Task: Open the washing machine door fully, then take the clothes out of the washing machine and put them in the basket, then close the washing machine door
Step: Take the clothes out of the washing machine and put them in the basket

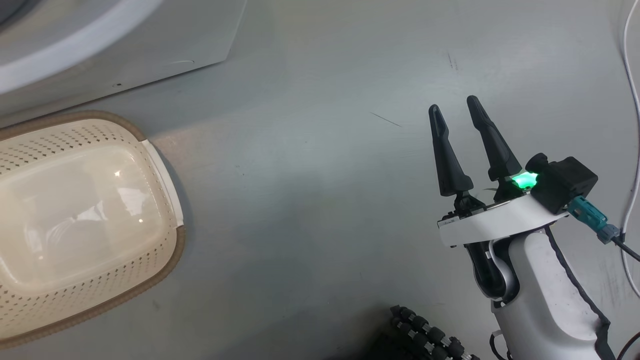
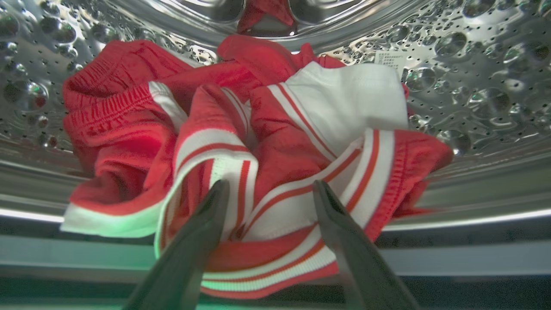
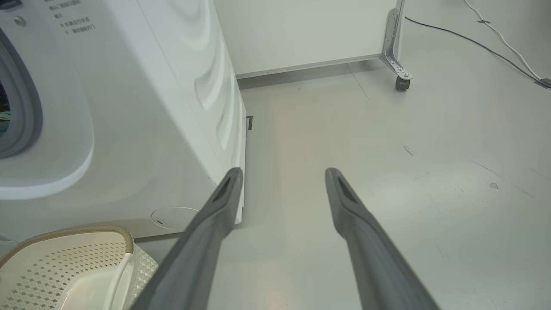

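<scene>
The clothes [image 2: 275, 129], red fabric with white striped trim, lie bunched in the steel drum [image 2: 473, 64] of the washing machine [image 3: 129, 129]. My left gripper [image 2: 270, 189] is inside the drum, open, its two fingertips spread against the front fold of the clothes, with nothing clamped between them. The cream basket [image 1: 172, 250] with a brown rim stands on the floor below the machine's front [image 1: 200, 40], and its corner also shows in the right wrist view [image 3: 86, 232]. My right gripper [image 1: 453, 103] hangs open over bare floor, right of the basket; its fingers [image 3: 284, 174] hold nothing. The washing machine door is out of view.
A white panel on a castor [image 3: 402, 82] stands behind the machine's right side. Cables [image 3: 495, 38] run along the floor at the far right, and a white cable [image 1: 632, 75] trails by my right arm. A dark ribbed part [image 1: 425, 332] sits at the bottom edge.
</scene>
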Tool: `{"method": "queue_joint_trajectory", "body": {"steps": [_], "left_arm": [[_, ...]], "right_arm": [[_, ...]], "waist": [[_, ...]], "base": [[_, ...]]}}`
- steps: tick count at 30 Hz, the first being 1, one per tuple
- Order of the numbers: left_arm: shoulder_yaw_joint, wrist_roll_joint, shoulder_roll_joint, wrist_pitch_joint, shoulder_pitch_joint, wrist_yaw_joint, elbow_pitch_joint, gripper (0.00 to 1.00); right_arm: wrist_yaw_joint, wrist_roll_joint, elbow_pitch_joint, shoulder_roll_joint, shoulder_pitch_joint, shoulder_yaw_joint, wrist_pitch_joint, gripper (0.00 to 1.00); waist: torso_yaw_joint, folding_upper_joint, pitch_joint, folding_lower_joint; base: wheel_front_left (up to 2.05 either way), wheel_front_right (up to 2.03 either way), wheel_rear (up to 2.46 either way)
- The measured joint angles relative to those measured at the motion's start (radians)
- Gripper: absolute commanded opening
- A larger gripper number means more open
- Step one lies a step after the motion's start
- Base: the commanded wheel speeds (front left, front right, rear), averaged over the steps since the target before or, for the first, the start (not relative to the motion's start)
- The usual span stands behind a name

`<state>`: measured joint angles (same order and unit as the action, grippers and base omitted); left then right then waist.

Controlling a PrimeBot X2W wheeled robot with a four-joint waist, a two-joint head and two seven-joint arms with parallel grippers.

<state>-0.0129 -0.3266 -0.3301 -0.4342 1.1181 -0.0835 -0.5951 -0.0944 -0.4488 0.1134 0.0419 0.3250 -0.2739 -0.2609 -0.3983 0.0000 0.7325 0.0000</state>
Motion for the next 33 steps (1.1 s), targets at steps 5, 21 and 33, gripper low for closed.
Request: {"method": "queue_joint_trajectory", "body": {"steps": [5, 21, 33], "left_arm": [[0.004, -0.007, 0.002, -0.039, 0.014, -0.001, -0.018, 0.0], [0.016, -0.012, 0.032, 0.053, 0.025, 0.01, -0.014, 0.0], [0.031, -0.001, 0.093, 0.248, -0.036, 0.02, 0.034, 0.0]], "right_arm": [[0.0, 0.0, 0.005, 0.0, 0.006, 0.001, 0.0, 1.0], [0.001, 0.012, 0.018, 0.0, 0.016, 0.021, 0.0, 1.0], [0.0, 0.049, 0.026, 0.0, 0.013, 0.04, 0.0, 1.0]], "waist": [[0.004, 0.0, -0.002, 0.0], [0.024, 0.0, -0.028, 0.0], [0.055, 0.0, -0.073, 0.0]], "base": [[0.0, 0.0, 0.0], [0.0, 0.0, 0.0], [0.0, 0.0, 0.0]]}}
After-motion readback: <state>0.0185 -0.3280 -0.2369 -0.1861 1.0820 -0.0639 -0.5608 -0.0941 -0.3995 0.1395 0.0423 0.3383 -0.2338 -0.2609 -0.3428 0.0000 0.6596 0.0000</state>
